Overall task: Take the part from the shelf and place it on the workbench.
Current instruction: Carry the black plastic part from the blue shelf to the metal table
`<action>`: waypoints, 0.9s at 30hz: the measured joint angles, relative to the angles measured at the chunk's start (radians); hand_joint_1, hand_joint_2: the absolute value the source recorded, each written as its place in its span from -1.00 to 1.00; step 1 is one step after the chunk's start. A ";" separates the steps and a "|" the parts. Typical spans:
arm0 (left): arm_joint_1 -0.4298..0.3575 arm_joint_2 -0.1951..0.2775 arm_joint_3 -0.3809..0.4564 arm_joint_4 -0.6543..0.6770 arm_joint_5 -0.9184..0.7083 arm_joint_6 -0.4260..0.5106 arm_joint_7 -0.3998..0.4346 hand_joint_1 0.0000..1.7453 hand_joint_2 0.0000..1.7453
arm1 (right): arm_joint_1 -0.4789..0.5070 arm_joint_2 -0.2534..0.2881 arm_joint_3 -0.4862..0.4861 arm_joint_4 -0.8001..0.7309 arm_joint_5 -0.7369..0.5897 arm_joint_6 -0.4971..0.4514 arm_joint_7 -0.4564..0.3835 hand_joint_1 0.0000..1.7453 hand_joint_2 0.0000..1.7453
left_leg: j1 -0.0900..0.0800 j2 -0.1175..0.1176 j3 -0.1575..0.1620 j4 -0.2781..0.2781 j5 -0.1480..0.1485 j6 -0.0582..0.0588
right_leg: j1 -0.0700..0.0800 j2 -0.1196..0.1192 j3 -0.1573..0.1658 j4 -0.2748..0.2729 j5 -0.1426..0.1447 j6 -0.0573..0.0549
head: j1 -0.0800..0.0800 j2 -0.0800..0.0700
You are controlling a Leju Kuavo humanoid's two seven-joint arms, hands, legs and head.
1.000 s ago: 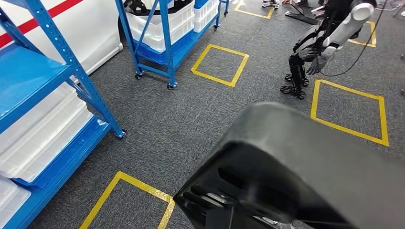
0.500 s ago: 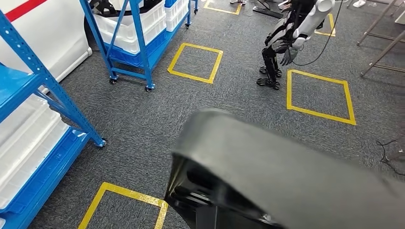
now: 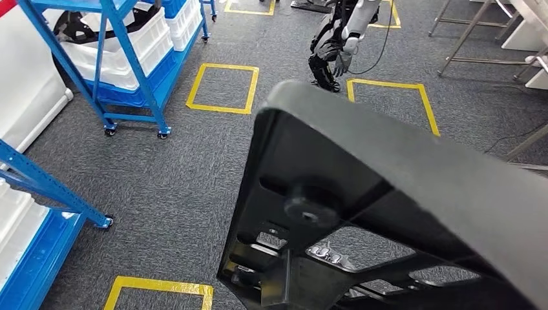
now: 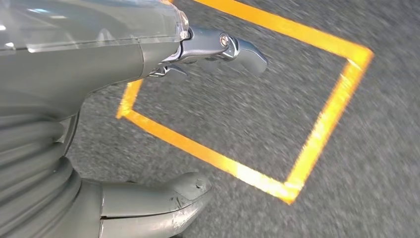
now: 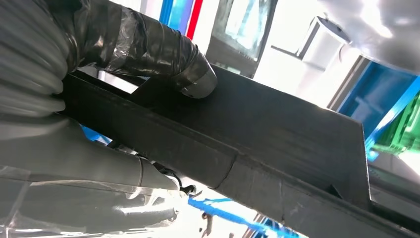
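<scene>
With the part (image 3: 400, 194) already off the shelf (image 3: 123, 45) and clamped in the right hand (image 5: 99, 74) — left hand (image 4: 148, 124) empty, fingers apart — the workbench placing is still left.

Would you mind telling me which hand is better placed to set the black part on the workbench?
The right hand: it already grips the black part, thumb clamped over its edge. The left hand holds nothing, its fingers apart over the carpet.

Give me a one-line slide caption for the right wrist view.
Right hand gripping the black part, thumb pressed on its flat face, blue shelving blurred behind.
</scene>
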 joint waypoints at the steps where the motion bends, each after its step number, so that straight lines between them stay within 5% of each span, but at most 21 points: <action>1: -0.004 0.000 0.000 0.000 0.000 -0.002 0.000 -1.00 1.00 | 0.000 0.004 -0.002 0.005 -0.005 0.003 0.000 1.00 1.00 | 0.005 -0.005 0.018 -0.052 0.041 -0.007 | -0.005 0.013 -0.001 0.011 -0.007 0.007 | 0.000 0.000; 3: -0.009 -0.001 0.003 0.000 0.002 -0.002 0.004 -1.00 1.00 | -0.003 0.014 -0.006 0.012 -0.013 0.010 0.000 1.00 1.00 | 0.014 -0.040 0.059 -0.155 0.089 -0.015 | -0.011 0.038 -0.011 0.044 -0.025 0.022 | 0.000 0.000; 5: -0.010 0.000 0.008 0.000 0.005 0.000 0.010 -1.00 1.00 | -0.004 0.023 -0.010 0.016 -0.018 0.017 0.000 1.00 1.00 | 0.014 -0.061 0.073 -0.189 0.089 -0.006 | -0.013 0.059 -0.028 0.067 -0.035 0.034 | 0.000 0.000; 7: -0.011 0.001 0.014 -0.001 0.009 -0.001 0.011 -1.00 1.00 | -0.002 0.027 -0.012 0.018 -0.020 0.019 0.000 1.00 1.00 | 0.011 -0.045 0.073 -0.190 0.090 0.011 | -0.014 0.076 -0.037 0.072 -0.034 0.040 | 0.000 0.000; 10: -0.011 0.003 0.018 -0.003 0.010 -0.002 0.009 -1.00 1.00 | -0.003 0.029 -0.017 0.018 -0.024 0.023 0.000 1.00 1.00 | 0.012 -0.019 0.079 -0.197 0.093 0.025 | -0.016 0.031 -0.063 0.128 -0.067 0.052 | 0.000 0.000; 12: -0.007 0.005 0.022 -0.005 0.010 -0.002 0.008 -1.00 1.00 | -0.003 0.034 -0.020 0.018 -0.031 0.029 -0.001 1.00 1.00 | 0.006 0.002 0.083 -0.200 0.090 0.031 | -0.019 -0.019 -0.126 0.249 -0.122 0.060 | 0.000 0.000; 14: -0.004 0.006 0.025 -0.005 0.009 -0.002 0.008 -1.00 1.00 | -0.002 0.038 -0.023 0.019 -0.038 0.032 0.000 1.00 1.00 | 0.000 0.025 0.086 -0.200 0.085 0.034 | -0.022 -0.034 -0.181 0.339 -0.143 0.060 | 0.000 0.000; 16: -0.005 0.006 0.025 -0.005 0.009 -0.003 0.008 -1.00 1.00 | -0.001 0.041 -0.025 0.020 -0.043 0.034 0.000 1.00 1.00 | -0.003 0.046 0.095 -0.201 0.078 0.034 | -0.018 -0.039 -0.164 0.291 -0.091 0.049 | 0.000 0.000; 18: -0.006 0.005 0.026 -0.005 0.009 -0.003 0.007 -1.00 1.00 | -0.003 0.046 -0.026 0.020 -0.045 0.035 0.000 1.00 1.00 | -0.004 0.064 0.108 -0.205 0.071 0.033 | -0.002 -0.072 -0.098 0.158 -0.025 0.032 | 0.000 0.000; 20: -0.005 0.002 0.026 -0.005 0.009 -0.004 0.007 -1.00 1.00 | -0.005 0.050 -0.027 0.020 -0.046 0.036 0.000 1.00 1.00 | -0.005 0.082 0.117 -0.213 0.067 0.028 | 0.018 -0.104 -0.059 0.074 -0.007 0.017 | 0.000 0.000; 23: -0.009 -0.004 0.027 -0.005 0.006 -0.005 0.011 -1.00 1.00 | -0.006 0.053 -0.031 0.020 -0.048 0.037 0.002 1.00 1.00 | -0.006 0.104 0.133 -0.230 0.065 0.018 | 0.022 -0.085 -0.044 0.039 -0.003 0.005 | 0.000 0.000; 25: -0.011 -0.007 0.028 -0.005 0.002 -0.005 0.013 -1.00 1.00 | -0.007 0.055 -0.033 0.020 -0.048 0.040 0.003 1.00 1.00 | -0.006 0.066 0.127 -0.196 0.040 0.015 | 0.012 -0.065 -0.019 0.006 0.007 0.000 | 0.000 0.000; 27: -0.007 -0.008 0.030 -0.005 0.000 -0.005 0.014 -1.00 1.00 | -0.010 0.057 -0.034 0.021 -0.049 0.042 0.004 1.00 1.00 | -0.004 0.016 0.071 -0.083 -0.013 0.012 | 0.006 -0.044 -0.004 -0.009 0.010 -0.005 | 0.000 0.000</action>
